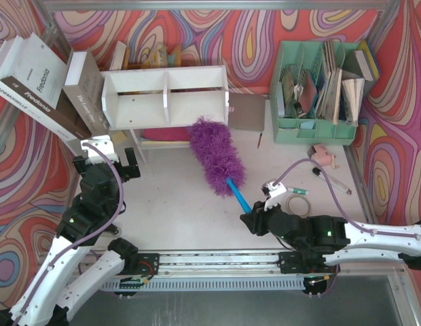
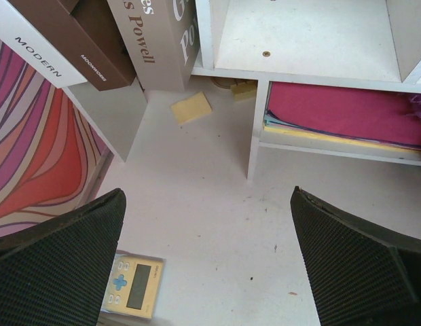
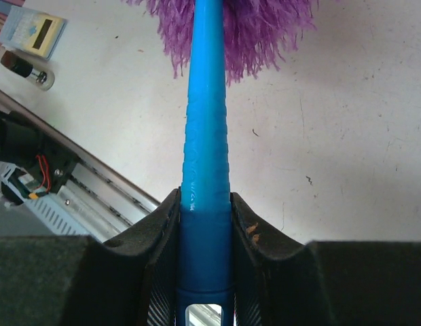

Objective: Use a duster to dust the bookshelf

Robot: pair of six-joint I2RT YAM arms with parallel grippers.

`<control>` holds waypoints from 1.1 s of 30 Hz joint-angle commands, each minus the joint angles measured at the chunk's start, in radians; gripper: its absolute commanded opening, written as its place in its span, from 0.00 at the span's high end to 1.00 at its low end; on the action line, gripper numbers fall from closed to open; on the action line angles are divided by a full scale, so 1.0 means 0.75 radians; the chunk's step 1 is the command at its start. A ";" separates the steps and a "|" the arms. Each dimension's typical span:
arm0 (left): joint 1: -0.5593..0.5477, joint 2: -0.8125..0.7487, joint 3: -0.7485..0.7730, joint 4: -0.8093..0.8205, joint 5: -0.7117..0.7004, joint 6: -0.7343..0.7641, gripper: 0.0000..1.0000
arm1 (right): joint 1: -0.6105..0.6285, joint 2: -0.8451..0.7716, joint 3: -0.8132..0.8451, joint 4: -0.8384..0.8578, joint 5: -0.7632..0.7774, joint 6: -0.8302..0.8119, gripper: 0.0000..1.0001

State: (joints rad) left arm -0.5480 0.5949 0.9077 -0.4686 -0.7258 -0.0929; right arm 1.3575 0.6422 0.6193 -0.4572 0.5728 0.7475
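The white bookshelf point(image 1: 166, 98) stands at the back centre, its lower tier holding pink and yellow sheets point(image 2: 346, 115). The duster point(image 1: 216, 155) has a fluffy purple head whose far tip reaches the shelf's lower right corner; its blue handle point(image 3: 207, 149) runs back into my right gripper point(image 1: 250, 216), which is shut on the handle. In the right wrist view both fingers point(image 3: 156, 238) press the handle's sides. My left gripper point(image 1: 112, 161) hangs open in front of the shelf's left end, its fingers point(image 2: 61, 265) wide apart with nothing between them.
Books point(image 1: 41, 85) lean against the shelf's left side. A mint-green organizer point(image 1: 319, 92) with papers stands back right. A tape roll point(image 1: 297, 204), a pen point(image 1: 333, 180) and a pink item point(image 1: 324, 155) lie right. A calculator point(image 2: 132, 285) and a yellow note point(image 2: 191, 107) lie left.
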 commanded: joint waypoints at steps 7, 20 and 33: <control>0.010 -0.006 -0.019 0.010 0.006 0.007 0.02 | 0.005 0.281 0.005 0.462 -0.155 -0.154 1.00; 0.010 -0.009 -0.022 0.015 0.008 0.012 0.02 | 0.006 0.271 -0.009 0.317 -0.162 -0.078 1.00; 0.011 0.001 -0.020 0.014 0.015 0.007 0.02 | 0.006 0.207 -0.045 0.260 -0.133 -0.019 1.00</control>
State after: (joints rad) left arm -0.5468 0.5949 0.9077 -0.4686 -0.7212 -0.0929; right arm 1.3575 0.7422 0.5755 -0.3481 0.4744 0.7567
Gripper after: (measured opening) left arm 0.985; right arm 0.341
